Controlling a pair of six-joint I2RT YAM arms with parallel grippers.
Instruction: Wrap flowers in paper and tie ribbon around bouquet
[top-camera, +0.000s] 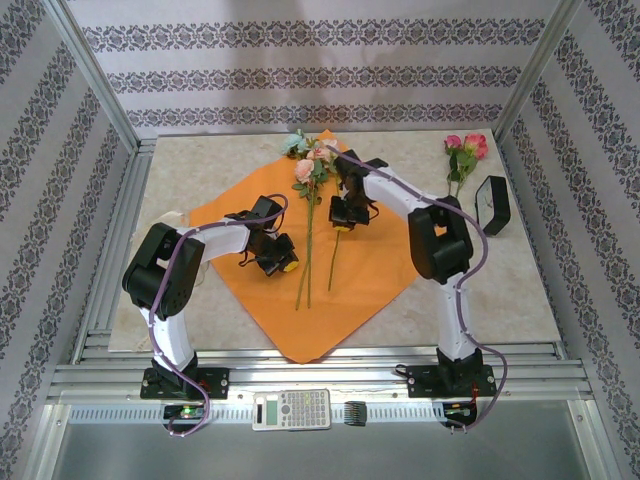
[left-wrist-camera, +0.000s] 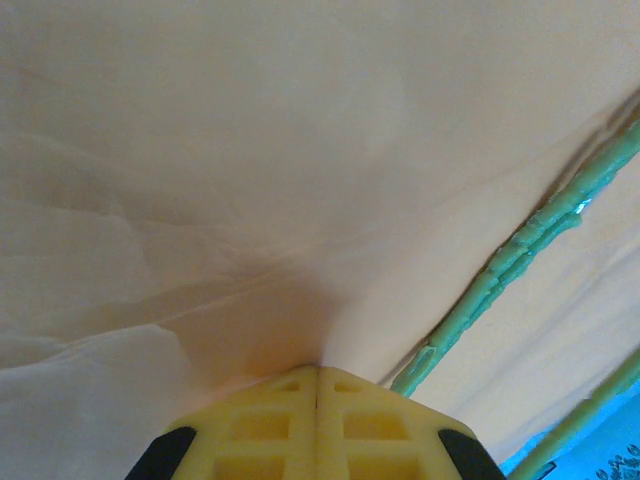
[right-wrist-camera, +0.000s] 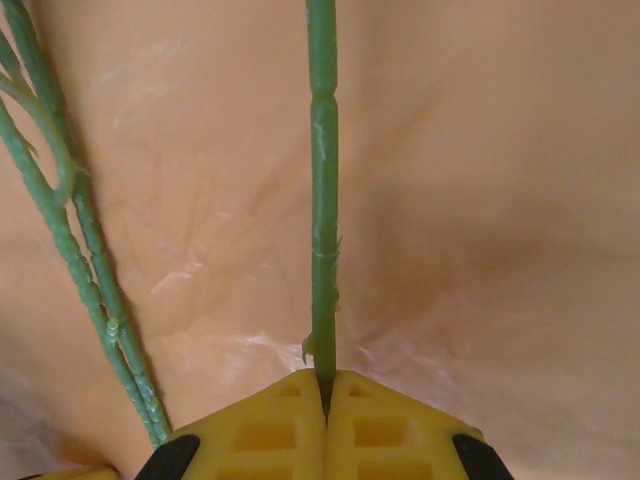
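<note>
My right pincer (right-wrist-camera: 327, 385) was closed on one green stem (right-wrist-camera: 322, 200). My left pincer (left-wrist-camera: 317, 372) was closed too, apparently pinching a pucker of the paper (top-camera: 372, 268). The flowers (top-camera: 312, 168) lay on the flat, unwrapped paper, spare blooms (top-camera: 466, 147) lay well apart, and wrapping and tying remained.

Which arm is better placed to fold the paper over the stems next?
Left, probably: the left fingers pinch the paper beside the flowers; the right fingers are shut on one stem.

The left end effector (left-wrist-camera: 317, 374) pinches the puckered orange paper (left-wrist-camera: 250, 150), flower stems (left-wrist-camera: 510, 255) just beside.
</note>
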